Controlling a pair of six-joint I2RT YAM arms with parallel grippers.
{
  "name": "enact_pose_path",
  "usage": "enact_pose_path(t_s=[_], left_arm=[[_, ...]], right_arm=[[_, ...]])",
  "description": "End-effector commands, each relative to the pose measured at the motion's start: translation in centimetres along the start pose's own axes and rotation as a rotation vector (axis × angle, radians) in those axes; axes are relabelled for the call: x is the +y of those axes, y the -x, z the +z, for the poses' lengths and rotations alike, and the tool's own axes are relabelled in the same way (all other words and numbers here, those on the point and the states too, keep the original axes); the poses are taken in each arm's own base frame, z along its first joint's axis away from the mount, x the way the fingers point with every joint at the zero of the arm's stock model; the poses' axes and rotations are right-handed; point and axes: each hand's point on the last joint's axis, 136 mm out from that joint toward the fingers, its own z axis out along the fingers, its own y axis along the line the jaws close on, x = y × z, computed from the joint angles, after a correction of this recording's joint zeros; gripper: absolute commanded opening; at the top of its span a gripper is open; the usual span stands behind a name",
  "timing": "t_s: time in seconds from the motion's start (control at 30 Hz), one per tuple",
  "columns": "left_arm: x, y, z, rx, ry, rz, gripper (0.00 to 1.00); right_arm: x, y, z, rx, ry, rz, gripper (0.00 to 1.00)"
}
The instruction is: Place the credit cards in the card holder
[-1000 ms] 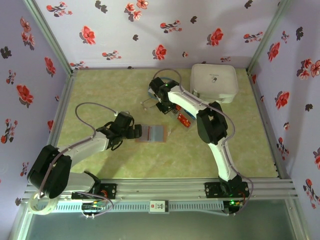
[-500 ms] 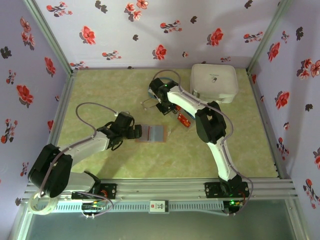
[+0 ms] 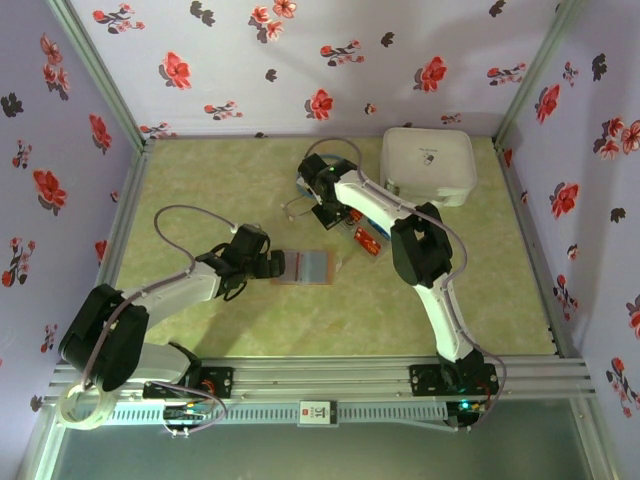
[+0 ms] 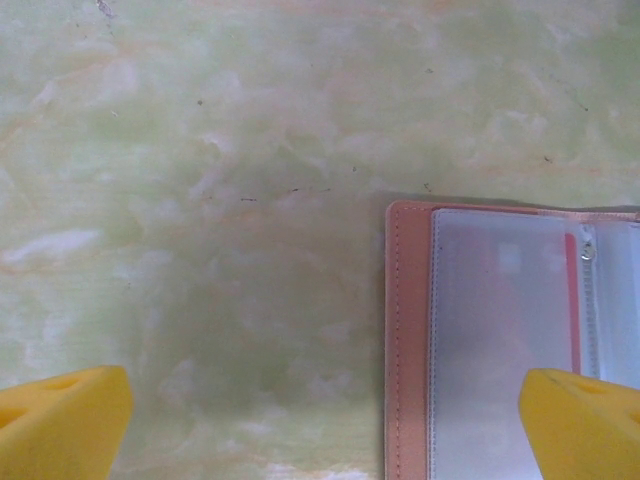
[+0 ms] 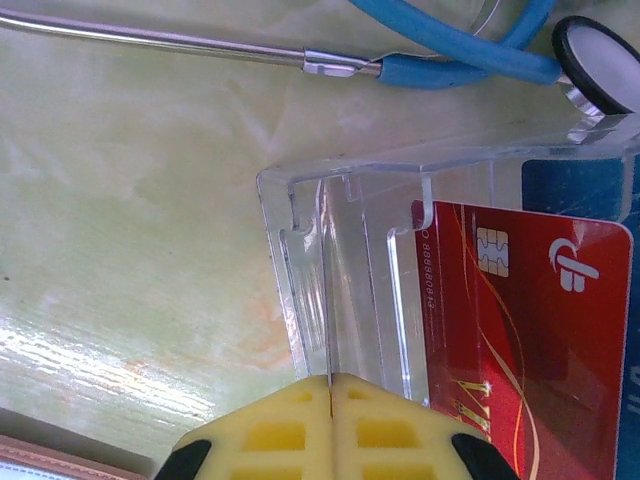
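Note:
The card holder (image 3: 305,266) lies open on the green table, pinkish leather with greyish sleeves (image 4: 500,340). My left gripper (image 3: 272,265) hovers open at its left edge (image 4: 325,430), one yellow finger (image 4: 585,420) above the sleeves, the other (image 4: 60,420) above bare table. My right gripper (image 3: 335,212) is shut (image 5: 330,385) on a thin card seen edge-on, standing in a clear plastic rack (image 5: 350,260). A red credit card (image 5: 520,340) leans in the same rack, with a blue card (image 5: 580,185) behind it. Red cards (image 3: 368,240) also show beside the right arm.
A stethoscope (image 5: 450,45) with blue tubing lies just beyond the rack (image 3: 300,200). A large white square case (image 3: 428,165) stands at the back right. Flowered walls close the table on three sides.
The right gripper's fingers have closed together at the rack. Its arm shifted only slightly. The left arm and the card holder have not moved.

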Motion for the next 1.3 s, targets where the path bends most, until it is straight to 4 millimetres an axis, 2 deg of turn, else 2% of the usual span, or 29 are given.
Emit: enact_pose_path(t_s=[0.0, 0.33, 0.47, 0.6, 0.73, 0.93, 1.07, 1.27], left_arm=[[-0.3, 0.9, 0.0, -0.016, -0.011, 0.003, 1.0], [-0.5, 1.2, -0.1, -0.019, -0.011, 0.016, 1.0], [-0.4, 1.2, -0.3, -0.018, -0.007, 0.02, 1.0], [-0.2, 1.3, -0.6, -0.023, 0.003, 0.034, 1.0], [0.0, 1.3, -0.7, -0.012, 0.015, 0.058, 1.0], [0.2, 0.9, -0.4, 0.016, 0.031, 0.1, 1.0], [0.4, 0.5, 0.1, 0.038, 0.049, 0.119, 1.0], [0.4, 0.3, 0.9, 0.057, 0.08, 0.148, 1.0]], right_arm=[[-0.4, 0.5, -1.6, -0.021, -0.012, -0.012, 0.0], [-0.6, 1.8, -8.3, -0.165, 0.024, 0.025, 0.0], [-0.4, 1.8, -10.4, -0.209, 0.044, 0.049, 0.0], [0.7, 1.8, -13.0, -0.299, 0.153, 0.123, 0.0], [2.9, 1.4, -15.0, -0.406, 0.352, 0.257, 0.0], [5.7, 0.0, -14.9, -0.52, 0.669, 0.507, 0.0], [6.8, -1.0, -13.5, -0.558, 0.811, 0.638, 0.0], [7.6, -2.6, -10.7, -0.573, 0.896, 0.752, 0.0]])
